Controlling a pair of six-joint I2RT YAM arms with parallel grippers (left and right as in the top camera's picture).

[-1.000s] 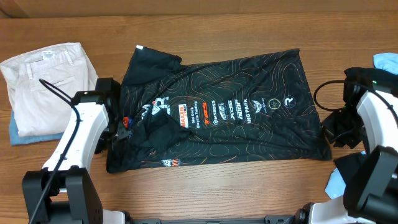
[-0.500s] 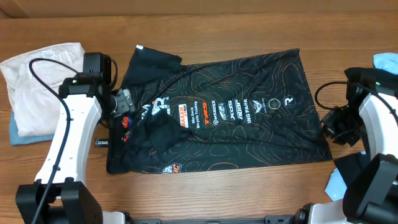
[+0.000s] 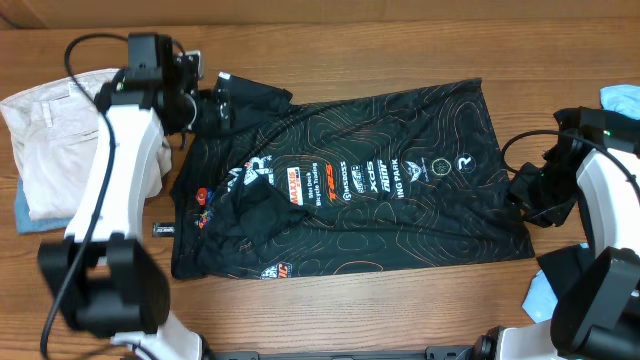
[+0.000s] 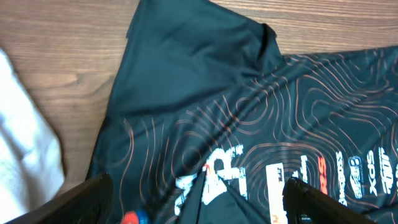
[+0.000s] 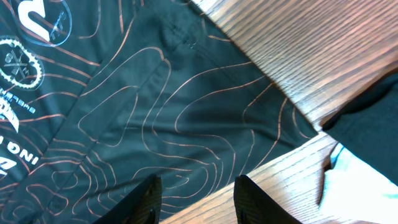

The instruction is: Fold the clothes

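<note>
The clothes I see are a black sports top [image 3: 380, 180] with orange wavy lines and logos, spread flat across the table's middle. Its upper-left sleeve [image 3: 245, 95] lies out flat. The lower-left sleeve [image 3: 250, 215] is folded inward over the chest. My left gripper [image 3: 205, 100] hovers by the upper-left sleeve, open. In the left wrist view the left gripper [image 4: 199, 208] has its fingers far apart over the printed chest, holding nothing. My right gripper [image 3: 522, 190] sits at the top's right hem. In the right wrist view the right gripper [image 5: 200, 202] is open over the hem corner [image 5: 261, 118], empty.
Folded pale trousers [image 3: 75, 130] rest on a blue cloth [image 3: 30, 215] at the far left. Light blue fabric [image 3: 620, 100] shows at the right edge, and more light blue fabric [image 3: 540, 295] near the right arm's base. A small dark item [image 3: 163, 229] lies left of the top.
My left arm swung from the top's lower-left side up to its upper-left sleeve and its gripper opened. The right gripper opened and shifted slightly up along the right hem.
</note>
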